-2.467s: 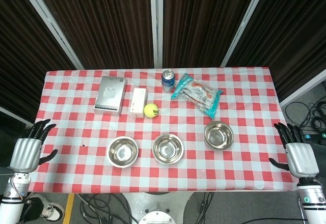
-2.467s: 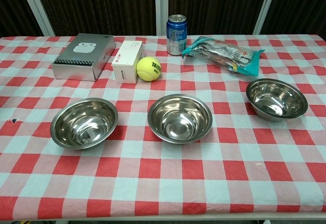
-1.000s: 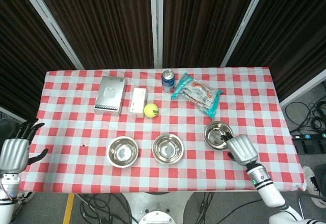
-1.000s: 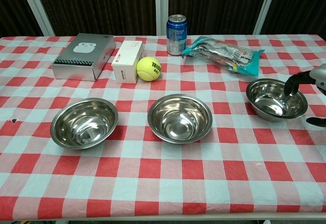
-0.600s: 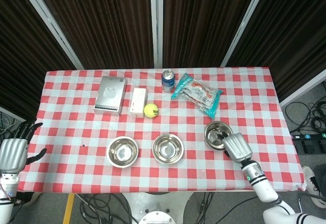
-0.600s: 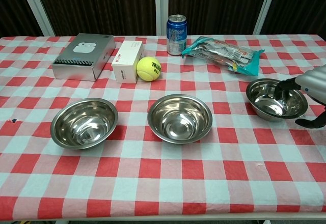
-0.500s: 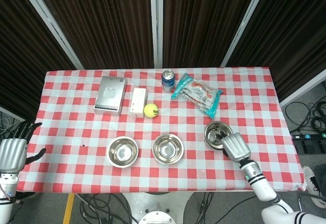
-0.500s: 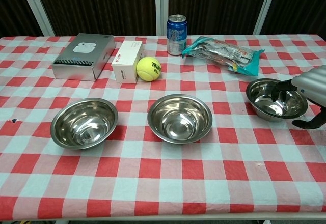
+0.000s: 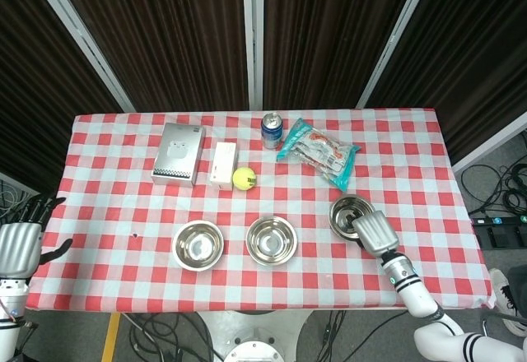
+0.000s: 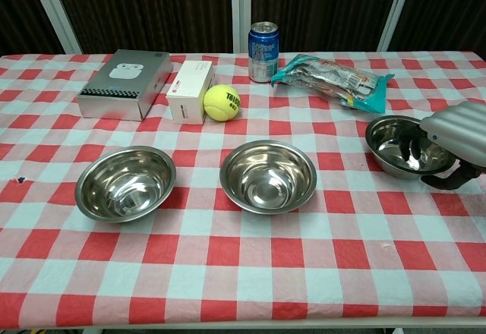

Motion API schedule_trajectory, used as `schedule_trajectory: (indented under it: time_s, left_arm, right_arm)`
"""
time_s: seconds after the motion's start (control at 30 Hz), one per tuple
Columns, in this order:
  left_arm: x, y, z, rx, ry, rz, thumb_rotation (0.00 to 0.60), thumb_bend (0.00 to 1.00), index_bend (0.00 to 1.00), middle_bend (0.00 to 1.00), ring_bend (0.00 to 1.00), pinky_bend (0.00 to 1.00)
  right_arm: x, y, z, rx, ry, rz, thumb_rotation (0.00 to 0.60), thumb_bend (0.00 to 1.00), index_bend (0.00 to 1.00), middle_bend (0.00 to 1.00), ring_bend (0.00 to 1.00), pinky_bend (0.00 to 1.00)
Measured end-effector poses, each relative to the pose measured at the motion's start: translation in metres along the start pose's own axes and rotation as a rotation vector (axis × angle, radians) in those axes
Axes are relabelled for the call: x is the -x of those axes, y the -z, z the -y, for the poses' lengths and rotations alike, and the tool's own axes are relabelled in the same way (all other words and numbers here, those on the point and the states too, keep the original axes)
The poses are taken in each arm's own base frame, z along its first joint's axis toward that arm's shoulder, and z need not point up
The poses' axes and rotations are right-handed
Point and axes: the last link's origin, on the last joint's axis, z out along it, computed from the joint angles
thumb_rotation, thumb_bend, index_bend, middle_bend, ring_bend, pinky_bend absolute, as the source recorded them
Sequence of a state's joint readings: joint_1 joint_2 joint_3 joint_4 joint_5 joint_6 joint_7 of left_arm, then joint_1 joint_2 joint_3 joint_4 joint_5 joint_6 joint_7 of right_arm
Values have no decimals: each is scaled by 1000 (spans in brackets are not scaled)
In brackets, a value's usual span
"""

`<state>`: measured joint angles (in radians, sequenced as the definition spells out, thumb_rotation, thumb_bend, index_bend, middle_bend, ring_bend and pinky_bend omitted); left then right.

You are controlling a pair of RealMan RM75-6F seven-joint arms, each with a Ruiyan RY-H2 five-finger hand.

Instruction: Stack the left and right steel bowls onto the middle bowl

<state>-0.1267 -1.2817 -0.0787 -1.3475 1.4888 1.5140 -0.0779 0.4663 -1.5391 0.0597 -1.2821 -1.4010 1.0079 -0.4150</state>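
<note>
The right hand (image 10: 454,146) is reaching over the near right edge of the right steel bowl (image 10: 395,144), its dark fingers (image 10: 414,149) dipping inside the bowl while the thumb curls round the outside of the rim; whether the fingers are actually clamping the rim, I cannot tell. The bowl is sitting on the red-and-white checked tabletop (image 10: 250,258), at the right end of the near row. The middle steel bowl (image 10: 267,175) is lying well apart to its left, upright and open, and the left steel bowl (image 10: 125,183) is sitting further left again, apart from the middle one. Between the right and middle bowls there is only bare cloth.

Behind the row, things are crowding the far side: a teal snack packet (image 10: 332,79) is lying just beyond the right bowl, a blue drink can (image 10: 263,41) is standing upright to the packet's left, a yellow tennis ball (image 10: 222,102) is sitting just beside a small white carton (image 10: 189,91), and a flat silver box (image 10: 125,84) is lying at the far left.

The left hand (image 9: 18,243) is hanging off the near left edge of the tabletop, fingers apart, holding nothing.
</note>
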Motion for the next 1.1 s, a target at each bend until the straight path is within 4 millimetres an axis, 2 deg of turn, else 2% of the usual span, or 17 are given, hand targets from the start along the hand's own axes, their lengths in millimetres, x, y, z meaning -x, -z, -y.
schedule_trajectory:
  time_s: [0.47, 0.83, 1.1]
  left_arm:
    - [1, -2, -2, -2, 6, 1, 600, 206, 250, 241, 163, 322]
    - [1, -2, -1, -5, 13, 2, 600, 205, 250, 241, 163, 322]
    - [0, -2, -1, -6, 16, -2, 600, 205, 250, 240, 163, 322]
  right_arm:
    - [3, -4, 3, 2, 13, 11, 600, 377, 589, 533, 822, 799]
    - [2, -2, 2, 7, 16, -1, 600, 383, 637, 570, 829, 799]
    - [-11, -2, 4, -2, 20, -49, 600, 386, 644, 577, 836, 801]
